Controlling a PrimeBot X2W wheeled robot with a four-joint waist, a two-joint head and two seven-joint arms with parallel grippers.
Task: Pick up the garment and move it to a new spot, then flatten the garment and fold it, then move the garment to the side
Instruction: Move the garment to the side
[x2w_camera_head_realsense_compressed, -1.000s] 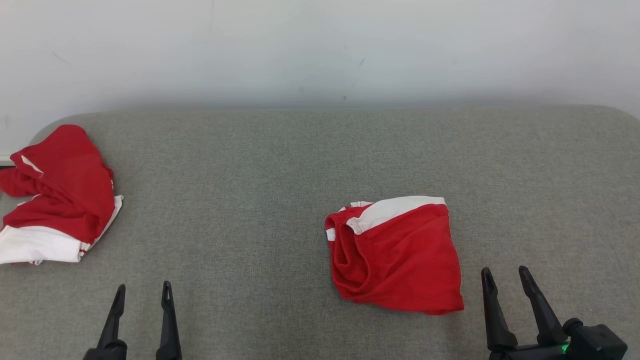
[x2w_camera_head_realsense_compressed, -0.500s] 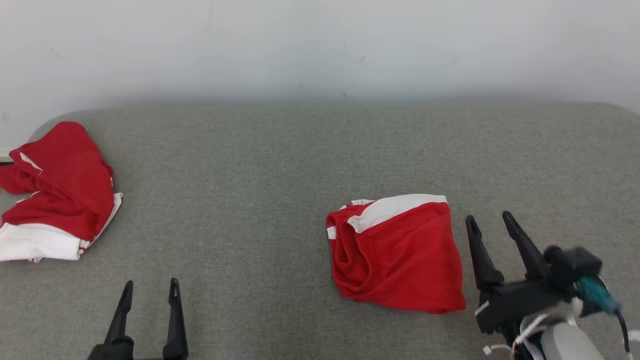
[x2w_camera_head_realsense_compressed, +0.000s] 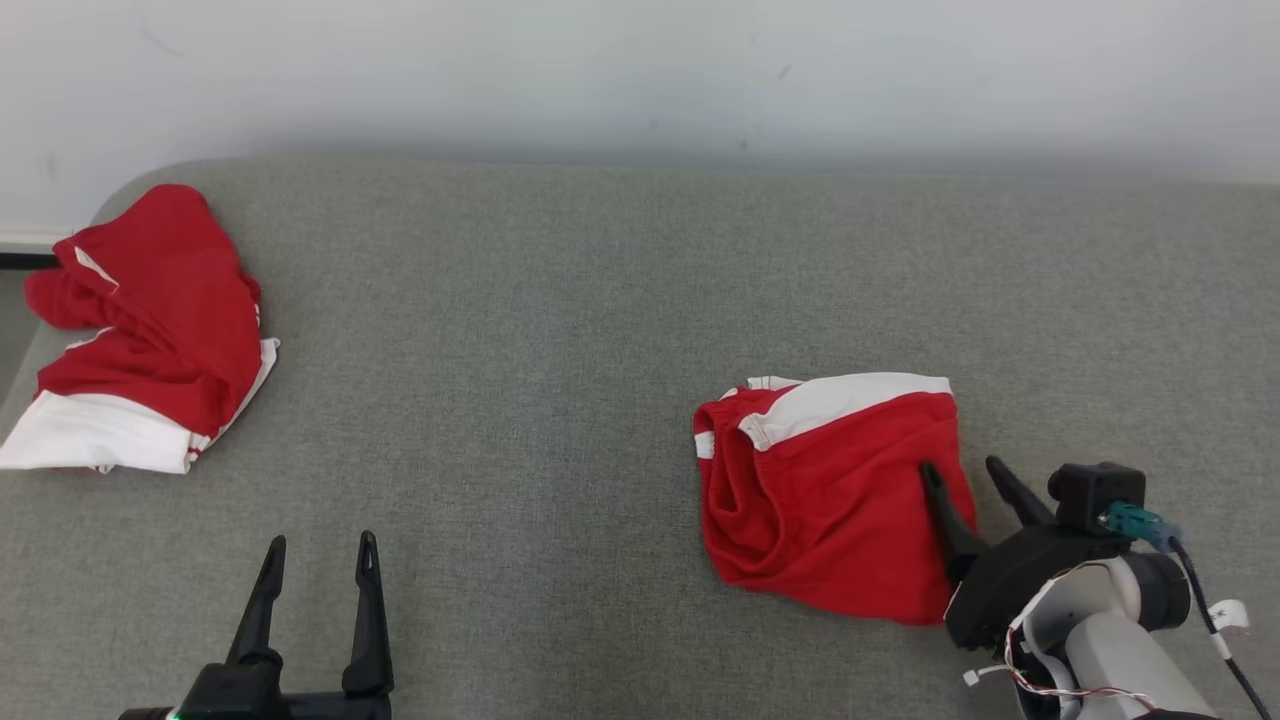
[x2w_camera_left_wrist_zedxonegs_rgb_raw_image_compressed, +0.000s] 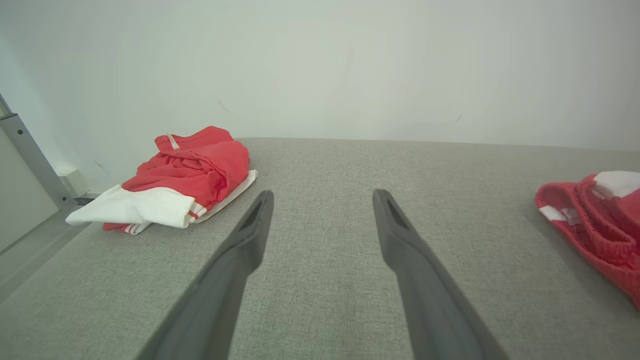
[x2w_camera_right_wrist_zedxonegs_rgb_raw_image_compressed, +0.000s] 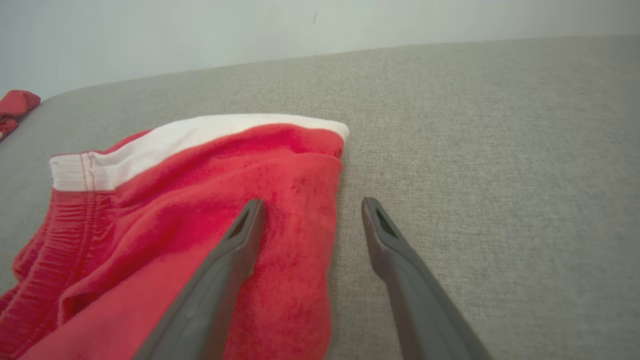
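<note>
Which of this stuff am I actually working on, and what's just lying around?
Job: centre-right garment, its right edge straddled by the open right claw.
Lying about: far-left garment, on the cushion; left claw, open over bare cushion.

No legible txt, brand, no. or sign anywhere. Sewn tag (x2w_camera_left_wrist_zedxonegs_rgb_raw_image_compressed: 570, 216) inside waistband of garment (x2w_camera_left_wrist_zedxonegs_rgb_raw_image_compressed: 605, 237), left wrist view: too small and blurred to read. White tag (x2w_camera_left_wrist_zedxonegs_rgb_raw_image_compressed: 170, 140) atop 2nd garment (x2w_camera_left_wrist_zedxonegs_rgb_raw_image_compressed: 200, 165), far left: no print made out. Flag label (x2w_camera_head_realsense_compressed: 1228, 612) hanging by right arm (x2w_camera_head_realsense_compressed: 1100, 640), head view: white, nothing readable.
</note>
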